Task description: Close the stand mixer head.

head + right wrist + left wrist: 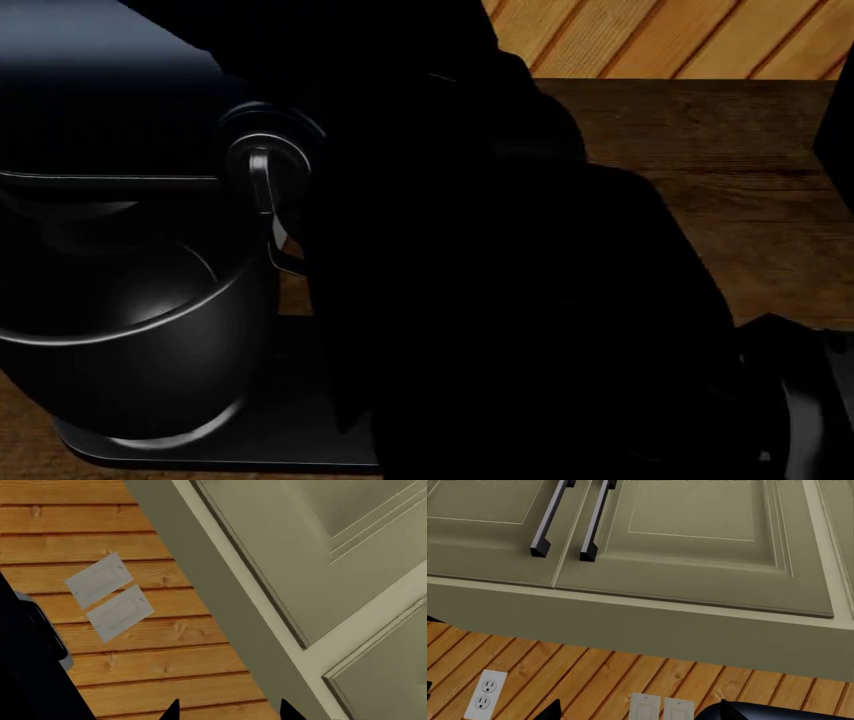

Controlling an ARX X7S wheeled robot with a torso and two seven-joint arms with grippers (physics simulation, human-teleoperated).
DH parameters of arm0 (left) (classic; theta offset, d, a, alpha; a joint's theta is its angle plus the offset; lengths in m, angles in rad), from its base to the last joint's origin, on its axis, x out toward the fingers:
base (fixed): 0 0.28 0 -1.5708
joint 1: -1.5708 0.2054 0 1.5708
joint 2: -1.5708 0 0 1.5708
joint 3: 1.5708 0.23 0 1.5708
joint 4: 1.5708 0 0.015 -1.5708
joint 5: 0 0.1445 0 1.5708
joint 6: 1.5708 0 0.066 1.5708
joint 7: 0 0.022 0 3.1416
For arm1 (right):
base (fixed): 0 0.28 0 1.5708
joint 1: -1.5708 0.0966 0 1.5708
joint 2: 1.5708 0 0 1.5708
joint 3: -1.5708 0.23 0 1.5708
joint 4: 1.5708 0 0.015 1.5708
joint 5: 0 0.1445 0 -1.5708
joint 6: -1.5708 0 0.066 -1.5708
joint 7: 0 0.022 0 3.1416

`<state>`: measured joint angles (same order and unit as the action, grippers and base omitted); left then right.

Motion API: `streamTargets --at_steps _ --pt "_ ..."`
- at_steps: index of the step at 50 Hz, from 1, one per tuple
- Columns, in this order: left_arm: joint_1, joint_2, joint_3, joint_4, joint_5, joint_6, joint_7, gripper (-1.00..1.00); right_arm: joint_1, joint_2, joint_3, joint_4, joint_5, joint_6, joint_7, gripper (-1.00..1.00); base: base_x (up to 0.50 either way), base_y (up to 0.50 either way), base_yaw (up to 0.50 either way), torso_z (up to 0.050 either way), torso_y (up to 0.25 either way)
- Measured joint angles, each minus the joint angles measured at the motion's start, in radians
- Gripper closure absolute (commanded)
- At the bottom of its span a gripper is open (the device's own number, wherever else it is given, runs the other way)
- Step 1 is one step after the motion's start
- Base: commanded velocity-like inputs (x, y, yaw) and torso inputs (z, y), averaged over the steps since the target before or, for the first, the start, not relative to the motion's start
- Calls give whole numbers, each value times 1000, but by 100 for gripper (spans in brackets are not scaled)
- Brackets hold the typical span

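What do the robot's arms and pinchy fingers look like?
Mostly black. In the head view one arm is a big, smooth, dark bulk that fills much of the picture, with no cables, stickers or markings showing. In the wrist views, only small pointed black fingertips poke into the picture: the right gripper shows two, and so does the left gripper.

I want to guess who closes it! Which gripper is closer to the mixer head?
Probably right. The right gripper sits right beside the mixer head; the left gripper is farther off.
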<state>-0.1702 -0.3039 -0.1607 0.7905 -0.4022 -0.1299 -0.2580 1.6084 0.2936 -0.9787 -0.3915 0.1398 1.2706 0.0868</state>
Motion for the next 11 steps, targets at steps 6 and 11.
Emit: streamTargets --at_steps 6,11 --pt "2 -2 1 2 -1 4 -2 -100 -17 -17 -60 -26 -154 12 -28 -100 9 8 12 0 -14" --pt "3 -4 1 4 -4 6 -4 -100 -30 -25 -90 -41 -245 17 -55 -100 7 8 11 0 -13"
